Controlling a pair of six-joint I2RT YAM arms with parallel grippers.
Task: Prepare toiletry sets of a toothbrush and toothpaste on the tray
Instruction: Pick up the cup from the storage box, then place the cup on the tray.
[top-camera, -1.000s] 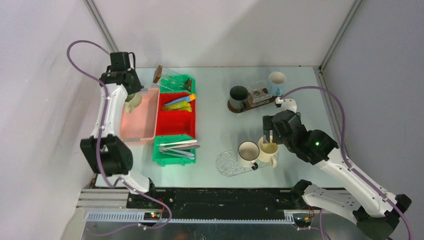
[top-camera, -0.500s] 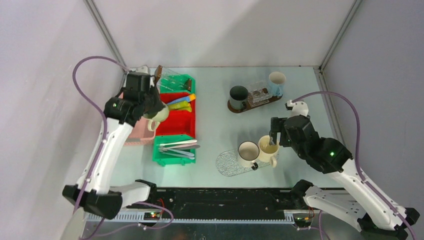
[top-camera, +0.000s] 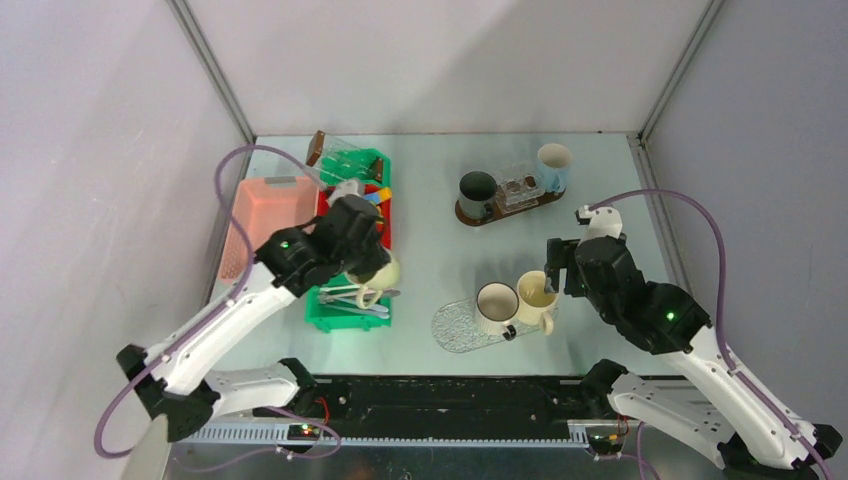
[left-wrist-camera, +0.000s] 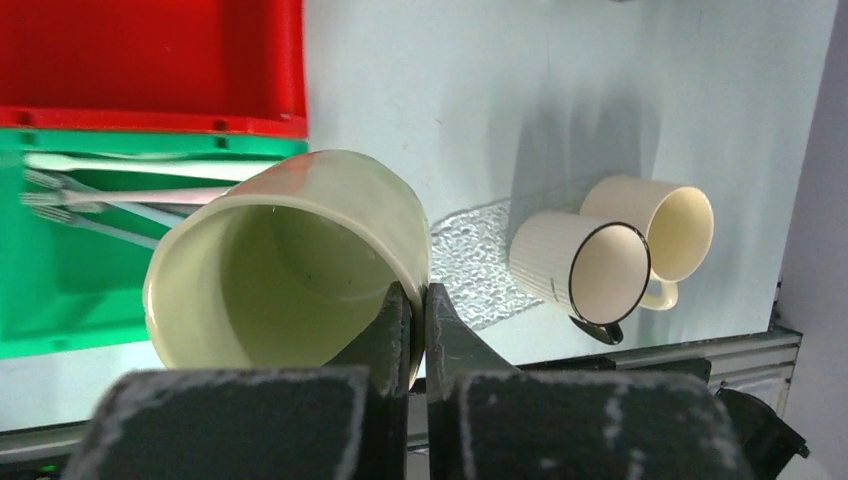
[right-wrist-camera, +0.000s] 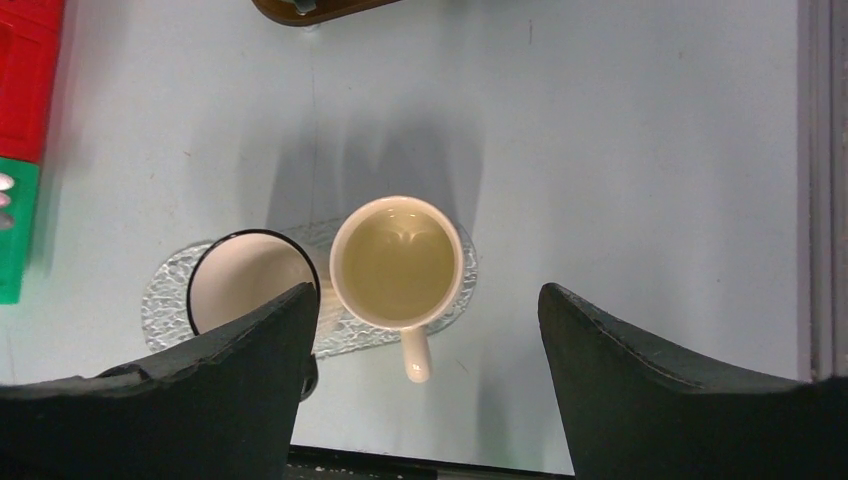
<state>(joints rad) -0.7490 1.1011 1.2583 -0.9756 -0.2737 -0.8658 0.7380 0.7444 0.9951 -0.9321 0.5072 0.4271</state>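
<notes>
Top external | left gripper (left-wrist-camera: 410, 320) is clamping the cream mug (left-wrist-camera: 290, 260) by its rim over green bin (left-wrist-camera: 60, 300) | right gripper (right-wrist-camera: 422, 300) is hovering, jaws apart, above 2 mugs (top-camera: 497, 305) on tray (top-camera: 450, 330) | toothbrushes (left-wrist-camera: 110, 190) are lying in green bin, tubes (top-camera: 377, 194) in red bin (left-wrist-camera: 150, 60); no set is looking finished

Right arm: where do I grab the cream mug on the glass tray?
Probably best to pinch its right rim wall from straight above: the cream mug stands upright, mouth open, the white mug crowds its left, and its handle points toward the bases.

White arm links (top-camera: 215, 335), black joints (top-camera: 345, 235), looping purple cables (top-camera: 652, 192), small green lights (top-camera: 667, 316)
</notes>
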